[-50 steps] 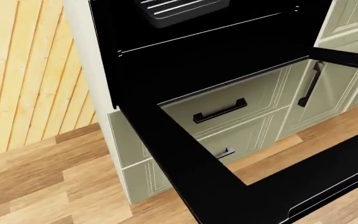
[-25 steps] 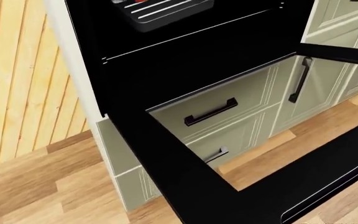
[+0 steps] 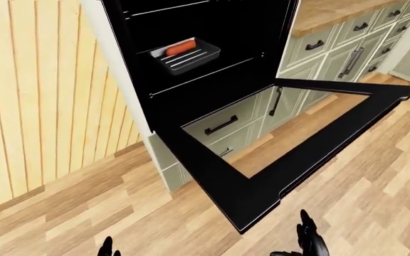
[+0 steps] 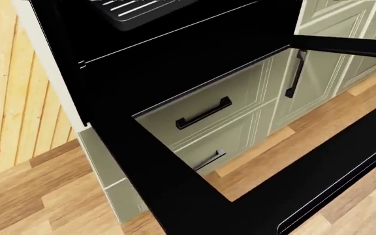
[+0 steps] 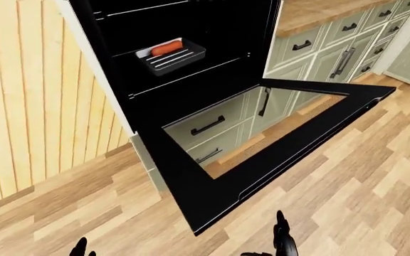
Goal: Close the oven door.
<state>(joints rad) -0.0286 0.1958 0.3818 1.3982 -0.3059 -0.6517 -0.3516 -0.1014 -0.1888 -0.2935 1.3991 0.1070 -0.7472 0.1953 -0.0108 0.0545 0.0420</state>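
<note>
Cam shifted right; one oven door [image 3: 290, 154] flat open, both hands' [image 3: 308, 240] grip unclear.

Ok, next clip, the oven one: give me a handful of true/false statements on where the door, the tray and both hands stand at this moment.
1. The oven door hangs open, folded down flat. True.
2. A dark tray sits inside the oven with a reddish item on it. True.
3. The right hand is gripping the door's edge. False: it shows at the bottom of the left-eye view, below the door's near corner, not touching it.
4. The left hand is pressed against the door. False: only its tips show at the bottom edge, well left of the door.
5. The drawers seen through the door glass are pulled out. False: they look shut.
</note>
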